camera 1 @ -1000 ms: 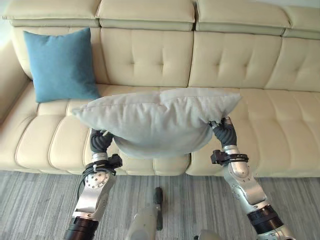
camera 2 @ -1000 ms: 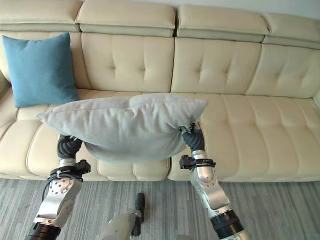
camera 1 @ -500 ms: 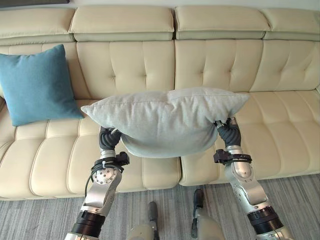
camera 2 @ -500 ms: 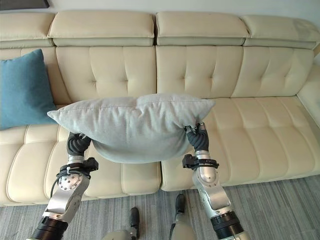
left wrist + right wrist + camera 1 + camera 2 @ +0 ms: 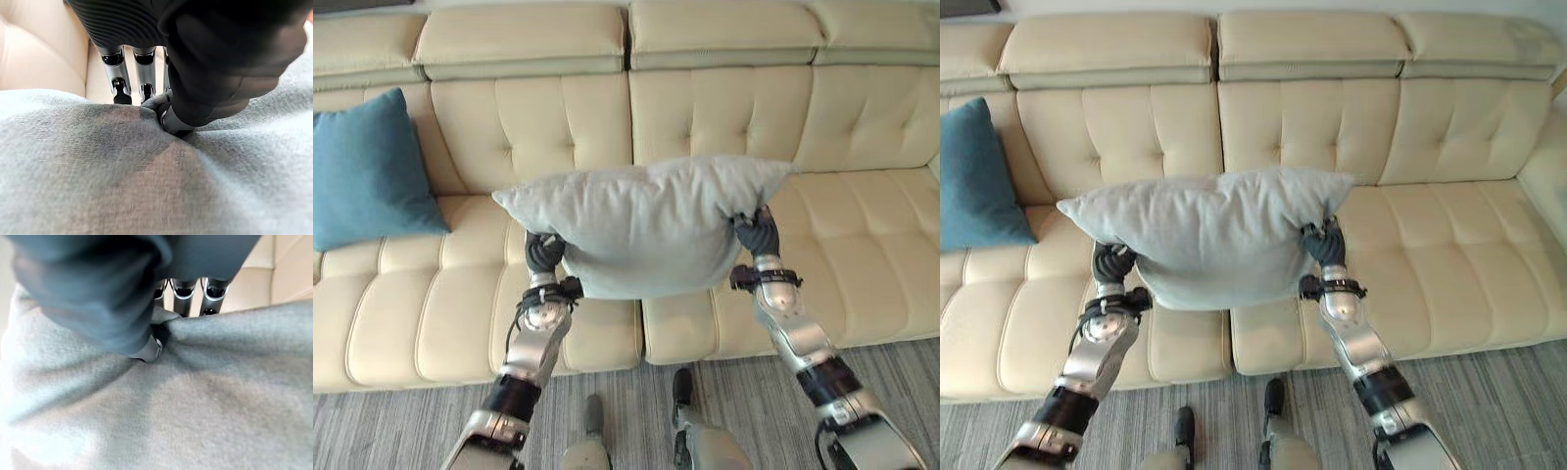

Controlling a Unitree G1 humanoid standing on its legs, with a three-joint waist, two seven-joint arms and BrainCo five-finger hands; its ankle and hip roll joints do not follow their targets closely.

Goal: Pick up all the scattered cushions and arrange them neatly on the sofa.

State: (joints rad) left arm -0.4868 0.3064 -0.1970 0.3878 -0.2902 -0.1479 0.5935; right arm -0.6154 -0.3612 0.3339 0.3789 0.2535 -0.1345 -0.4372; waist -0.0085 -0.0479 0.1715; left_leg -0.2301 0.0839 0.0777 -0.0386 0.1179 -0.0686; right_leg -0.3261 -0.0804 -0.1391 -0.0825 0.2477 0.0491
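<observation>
My two arms are silver-grey metal with rounded casings, each broken by a black band around the forearm. A black clamp ring sits at each wrist. Past it, a dark ribbed cover wraps the left hand (image 5: 544, 254) and right hand (image 5: 759, 233). Up close, my fingers (image 5: 115, 81) are silver bars with dark tips, the thumb dark-sleeved and blunt.

Along the bottom of your head views runs a grey floor (image 5: 391, 431) with fine pale and dark streaks running along it towards the sofa, like planks or a low-pile rug; you cannot tell which. At the very top there is a thin strip of pale wall (image 5: 1234, 4). In the upper left corner a dark, straight-edged object (image 5: 964, 6) sits against that wall, cut off by the frame.
</observation>
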